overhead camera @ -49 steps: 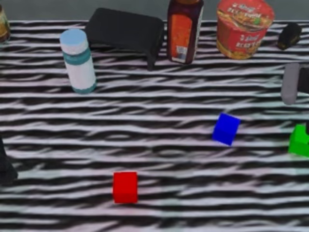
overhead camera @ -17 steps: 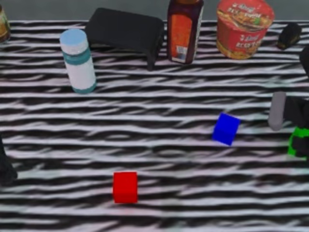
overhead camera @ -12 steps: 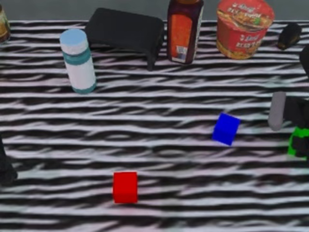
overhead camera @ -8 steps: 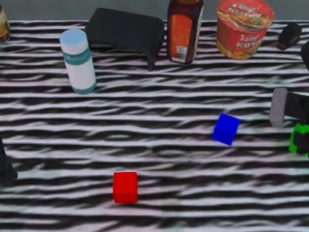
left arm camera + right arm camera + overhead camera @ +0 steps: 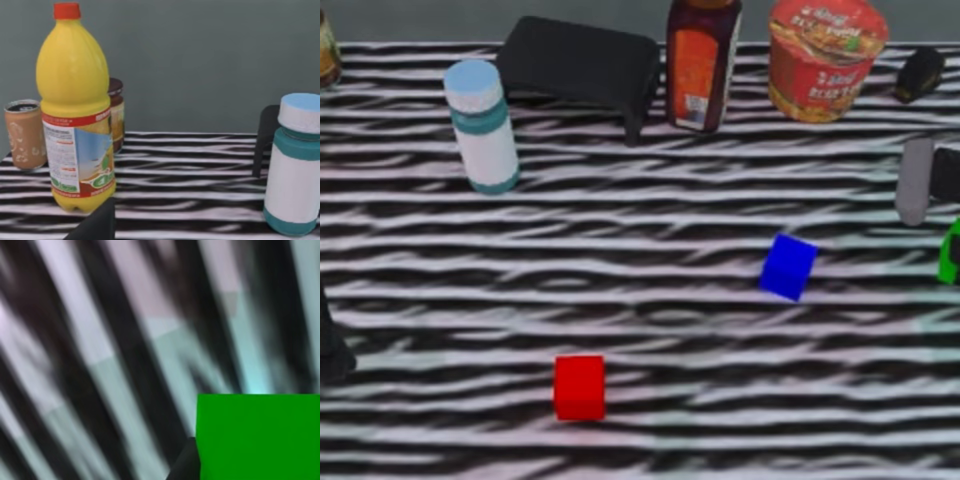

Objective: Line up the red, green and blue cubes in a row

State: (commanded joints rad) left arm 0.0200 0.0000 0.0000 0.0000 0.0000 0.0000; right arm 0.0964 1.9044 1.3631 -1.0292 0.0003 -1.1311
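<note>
The red cube (image 5: 579, 387) rests on the striped cloth at the front, left of centre. Right of centre sits the blue cube (image 5: 788, 266), turned at an angle. The green cube (image 5: 950, 258) is half cut off by the right edge of the top view and is held off the cloth by my right gripper (image 5: 954, 236), which is shut on it. In the right wrist view the green cube (image 5: 257, 435) fills the lower corner beside a dark finger (image 5: 187, 463). My left gripper (image 5: 330, 345) is parked at the left edge, open, with one finger (image 5: 97, 225) showing.
Along the back stand a white and teal bottle (image 5: 482, 125), a black stool-like block (image 5: 582, 65), a sauce bottle (image 5: 702, 62), a noodle cup (image 5: 827, 55) and a small dark object (image 5: 920, 72). In the left wrist view there are also a yellow bottle (image 5: 75, 110) and a can (image 5: 25, 134).
My right gripper came down over the green cube, shut on it, then rose and drifted toward the right edge with the cube. Red and blue cubes and the left arm stayed put.
</note>
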